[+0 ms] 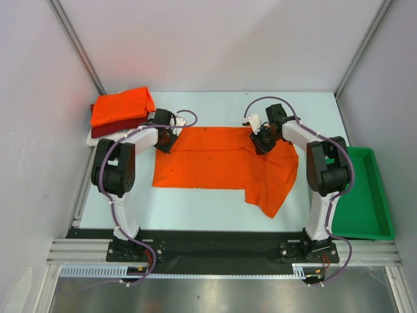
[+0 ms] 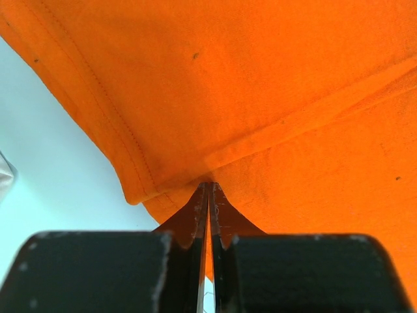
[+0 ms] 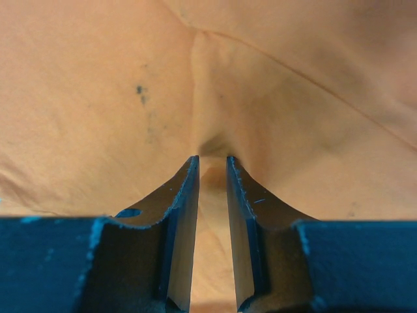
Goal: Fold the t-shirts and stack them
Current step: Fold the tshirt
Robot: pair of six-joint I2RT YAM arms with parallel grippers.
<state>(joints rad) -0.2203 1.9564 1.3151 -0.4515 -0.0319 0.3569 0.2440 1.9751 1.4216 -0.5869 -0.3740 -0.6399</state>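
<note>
**Left pincer pinches the big orange shirt at its left edge**

Left pincer (image 2: 208,186) is squeezed almost flat on a fold of the orange shirt (image 1: 215,163), right by a stitched hem. Right pincer (image 3: 212,158) has a thin gap between its fingers, and the same cloth lies beyond the fingertips.

Nearest is a black strip (image 1: 221,242) where both arms are bolted down. Past it lies the pale blue desk (image 1: 195,208). A green tray (image 1: 361,195) sits at the right side.

The orange shirt is spread across the middle of the desk. Its right part hangs down toward the near edge in a crooked flap.

At the far left corner is a pile: a folded orange shirt (image 1: 120,106) on top, a dark red shirt (image 1: 117,127) under it, and a white shirt (image 1: 98,137) at the bottom.

Plain grey walls (image 1: 215,39) stand around the desk.
</note>
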